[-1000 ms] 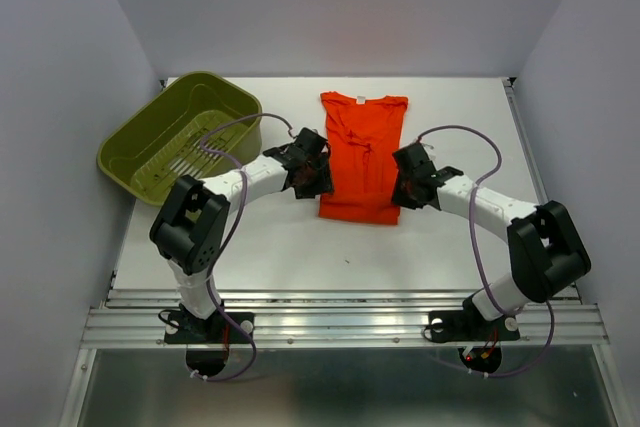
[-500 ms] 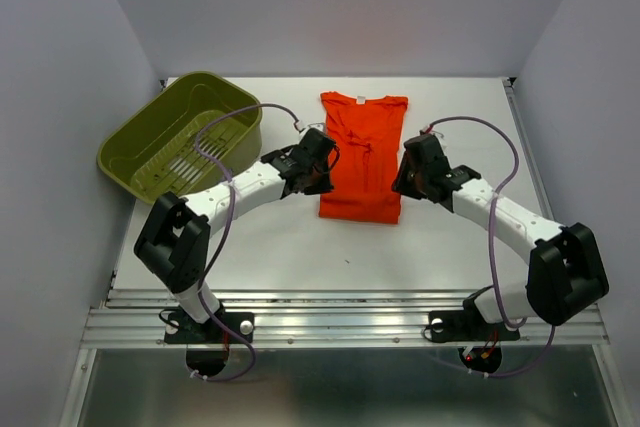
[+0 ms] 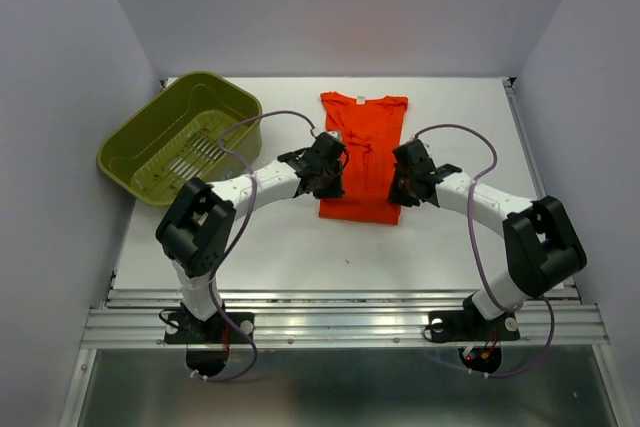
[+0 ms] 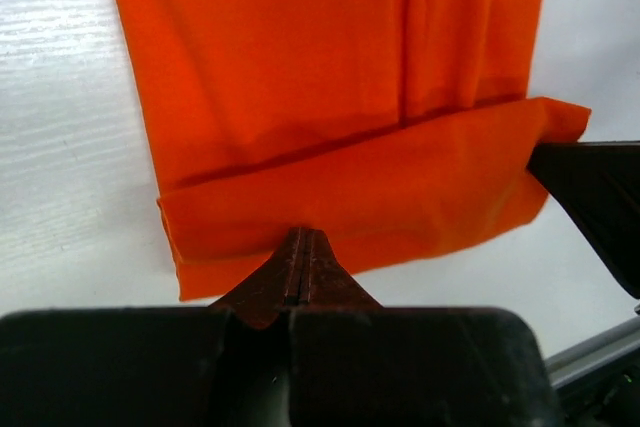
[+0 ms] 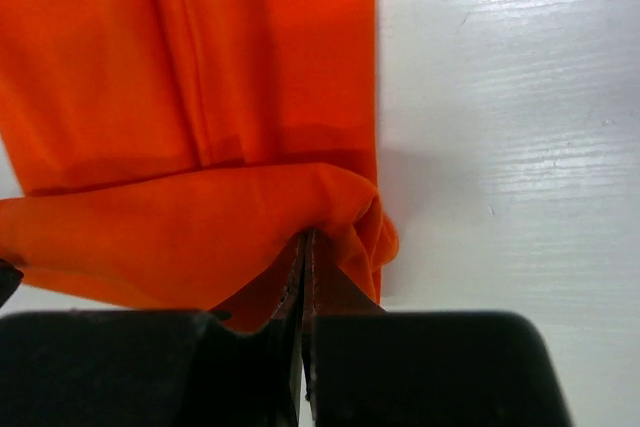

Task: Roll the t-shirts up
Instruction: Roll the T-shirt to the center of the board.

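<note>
"Two arms were on it. Which step was in hand, and where did the cloth lie?"

"Starting from the biggest thing: the table [image 3: 290, 247] held the olive-green basket [image 3: 130, 162], and the orange-red t-shirt [image 3: 362, 147] lay flat to the right of that basket, apart from it, folded into a long narrow strip. Its collar sat about level with the basket's far rim and its hem nearer the arm bases than the basket. The wrist views showed a band of hem turned up over the body. It looked like the first turn of the roll."

"And the grippers?"

"The left gripper [image 4: 303, 247] stood on the basket side of the hem, its jaws pressed together on the folded edge. The right gripper [image 5: 305, 245], on the side away from the basket, was closed too, with cloth bunched at its tips."

"What did the next move call for?"

"Probably both grippers carrying the fold toward the collar together and level, so the roll would stay straight and tight."

"Any writing?"

"Only a small white tag [image 3: 360, 99] at the collar, too small to read."
</note>
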Controlling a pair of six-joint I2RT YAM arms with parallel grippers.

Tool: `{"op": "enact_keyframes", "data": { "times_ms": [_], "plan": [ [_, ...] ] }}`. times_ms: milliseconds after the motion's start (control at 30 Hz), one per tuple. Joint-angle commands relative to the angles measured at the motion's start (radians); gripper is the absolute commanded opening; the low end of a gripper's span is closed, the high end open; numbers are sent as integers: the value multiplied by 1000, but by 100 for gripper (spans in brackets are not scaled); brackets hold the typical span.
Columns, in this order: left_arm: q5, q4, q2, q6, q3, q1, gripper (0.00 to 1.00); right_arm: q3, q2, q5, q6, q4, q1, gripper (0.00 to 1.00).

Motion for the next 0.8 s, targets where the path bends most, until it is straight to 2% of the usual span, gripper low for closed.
{"op": "enact_keyframes", "data": {
  "times_ms": [0, 267, 433, 567, 767],
  "plan": [
    [-8, 33, 44, 46, 69, 16, 0, 64, 78, 41, -46, 53, -6, 1],
    [-59, 31, 114, 62, 91, 42, 0, 97, 169, 76, -58, 64, -6, 1],
    [-96, 2, 62, 60, 65, 43, 0, 112, 84, 50, -62, 26, -6, 1],
    [-99, 2, -10, 49, 46, 40, 0, 117, -5, -43, -39, 24, -6, 1],
    [-54, 22, -48, 34, 3, 39, 0, 88, 1, -119, 11, 61, 23, 1]
  ]
}}
